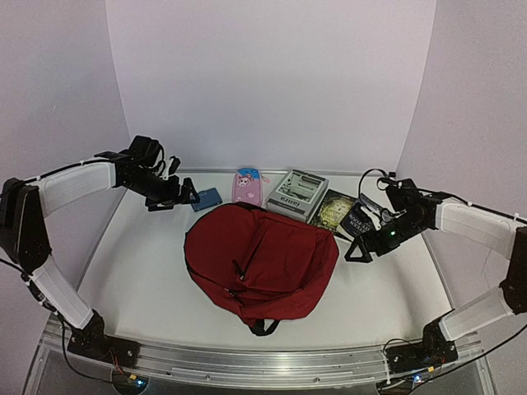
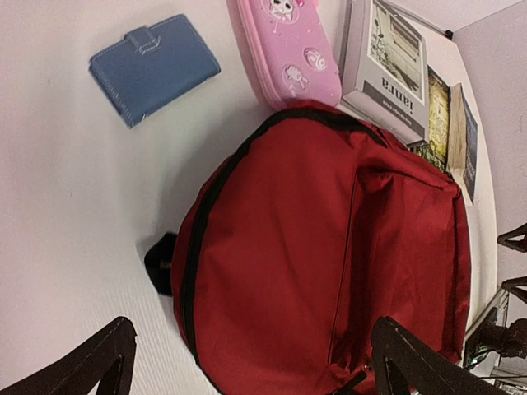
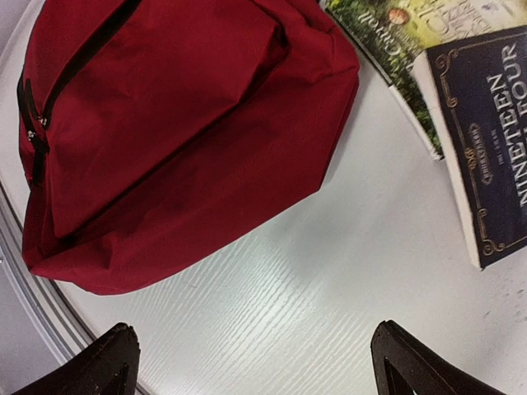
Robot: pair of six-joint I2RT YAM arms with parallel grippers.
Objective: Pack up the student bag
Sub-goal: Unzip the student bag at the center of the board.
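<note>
The white worktop (image 1: 140, 271) carries the student bag (image 1: 259, 259), lying flat and zipped at its middle. The left gripper (image 1: 188, 197) and right gripper (image 1: 361, 248) hang on either side of it, jaws wide apart and empty. Behind the bag lie three books (image 1: 296, 193), a pink pencil case (image 1: 247, 188) and a blue wallet (image 1: 207, 198).

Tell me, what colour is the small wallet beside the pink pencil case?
Blue: the wallet shows best in the left wrist view.
</note>
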